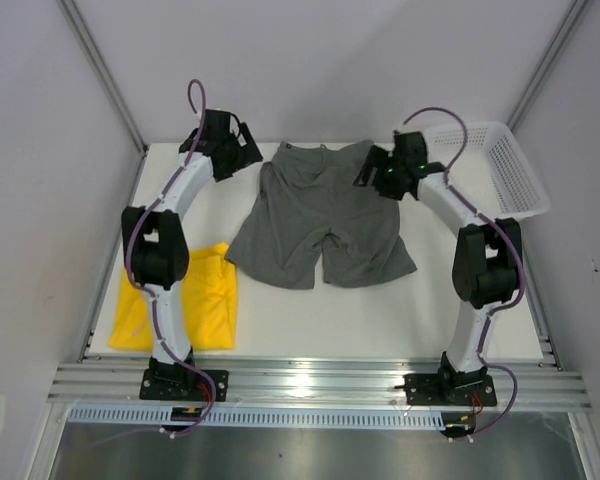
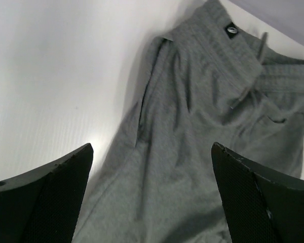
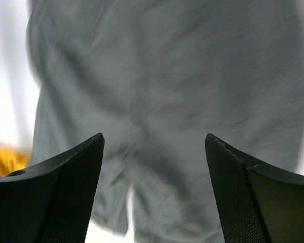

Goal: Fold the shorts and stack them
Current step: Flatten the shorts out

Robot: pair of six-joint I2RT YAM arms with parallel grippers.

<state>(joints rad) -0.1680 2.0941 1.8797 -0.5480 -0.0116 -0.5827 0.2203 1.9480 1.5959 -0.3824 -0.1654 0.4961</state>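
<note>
- The grey shorts lie spread out flat in the middle of the white table. The waist is at the far side and the two legs point toward the arms.
- The yellow shorts lie folded at the near left corner, partly hidden by the left arm.
- The left tool is by the left end of the waist. It is wide open and holds nothing.
- The right tool is by the right end of the waist. It is wide open too, with nothing in it. It seems to hang well above the cloth, but that picture is blurry.
- A white basket sits at the far right corner.
</note>
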